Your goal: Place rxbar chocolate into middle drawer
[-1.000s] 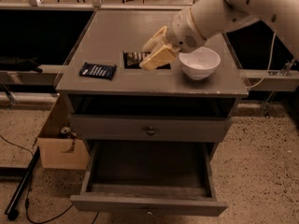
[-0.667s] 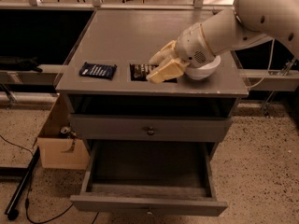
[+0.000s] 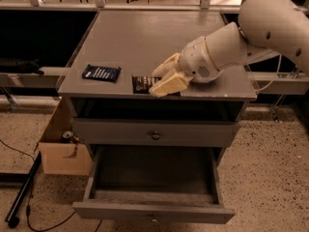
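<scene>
Gripper low over cabinet top near front edge, fingers clamped on right end of rxbar chocolate. Bar is held above the top, blue-wrapped bar to its left. Below, middle drawer pulled out, upper drawer closed

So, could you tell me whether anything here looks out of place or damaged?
Nothing stands out. The gripper holds the rxbar chocolate over the cabinet top, and the middle drawer is pulled out and empty.
</scene>
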Controlling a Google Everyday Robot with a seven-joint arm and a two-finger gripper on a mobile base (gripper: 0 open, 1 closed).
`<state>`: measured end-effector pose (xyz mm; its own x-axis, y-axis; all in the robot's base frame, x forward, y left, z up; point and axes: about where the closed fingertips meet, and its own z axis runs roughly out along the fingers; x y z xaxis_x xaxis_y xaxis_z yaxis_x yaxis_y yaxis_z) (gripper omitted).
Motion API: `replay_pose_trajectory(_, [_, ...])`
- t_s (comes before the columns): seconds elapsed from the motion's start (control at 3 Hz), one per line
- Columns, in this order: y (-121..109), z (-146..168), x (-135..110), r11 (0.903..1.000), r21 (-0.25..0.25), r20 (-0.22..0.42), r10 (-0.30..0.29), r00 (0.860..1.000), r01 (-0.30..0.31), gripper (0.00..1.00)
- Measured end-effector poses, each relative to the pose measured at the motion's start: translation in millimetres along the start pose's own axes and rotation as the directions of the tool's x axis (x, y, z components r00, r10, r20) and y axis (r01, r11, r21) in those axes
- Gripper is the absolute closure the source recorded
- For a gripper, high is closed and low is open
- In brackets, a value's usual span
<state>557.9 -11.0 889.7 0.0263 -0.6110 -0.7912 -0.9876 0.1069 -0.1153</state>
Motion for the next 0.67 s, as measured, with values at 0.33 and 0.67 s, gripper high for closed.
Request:
replay_pose_trajectory(0.33, [30.1,16.6,13.0,0.9996,0.014,0.053,0.023,0.998,-0.024,1.00])
replay_pose_trajectory(0.67, [64.8,33.4,40.4,0.9945,0.044,0.115,0.089,0.989,-0.095,1.00])
